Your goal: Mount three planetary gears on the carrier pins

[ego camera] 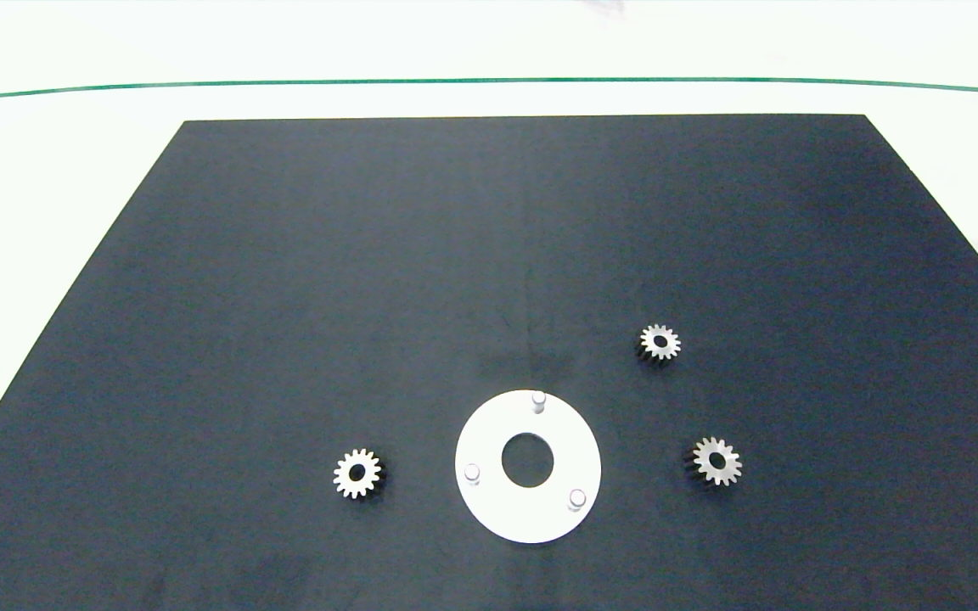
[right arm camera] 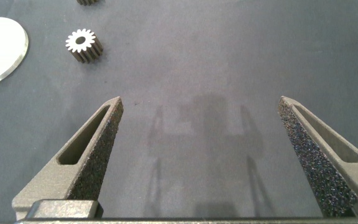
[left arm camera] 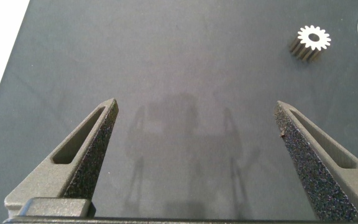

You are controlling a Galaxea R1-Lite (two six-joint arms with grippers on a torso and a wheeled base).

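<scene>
Three small silver planetary gears lie flat on the black mat: one [ego camera: 357, 473] left of the white disc [ego camera: 489, 441], one [ego camera: 716, 461] to its right, one [ego camera: 660, 342] further back on the right. The carrier pins [ego camera: 538, 399] [ego camera: 472, 472] [ego camera: 576, 498] stand bare on the disc. In the left wrist view my left gripper [left arm camera: 196, 115] is open over bare mat, the left gear [left arm camera: 313, 40] well ahead of it. In the right wrist view my right gripper [right arm camera: 199, 109] is open too, with a gear [right arm camera: 82, 43] and the disc's edge [right arm camera: 8, 59] beyond it. Neither arm shows in the head view.
The black mat [ego camera: 370, 255] covers most of a white table [ego camera: 47, 170]. A thin green line [ego camera: 489, 81] runs across the table behind the mat. Another gear's edge [right arm camera: 89, 2] peeks in at the border of the right wrist view.
</scene>
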